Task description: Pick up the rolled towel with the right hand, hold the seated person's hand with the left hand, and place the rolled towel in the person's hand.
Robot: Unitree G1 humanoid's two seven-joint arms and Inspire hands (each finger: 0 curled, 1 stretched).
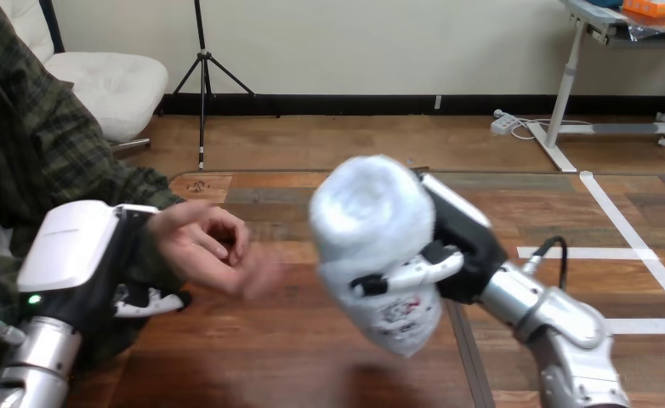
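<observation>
Head view: right hand (465, 242) grips rolled towel (372, 229), near-upright, top leaning left.

White rolled towel (372, 229) held up over the table (252, 357), clasped in the right hand (465, 251).
Tilted, fluffy round end up; near the person's hand (206, 246), apart from it, fingers there loosely curled.

This has the look of a robotics lab or test room, not a home. Two machine arms with silver forearms come in over a wooden surface (312, 365), one ending in the left robot hand (82, 255), the other in the right robot hand (463, 246), both black with white shells. White tape lines (622, 225) mark the surface's right side. The person's hand (206, 246) reaches in from a seat at the left.
</observation>
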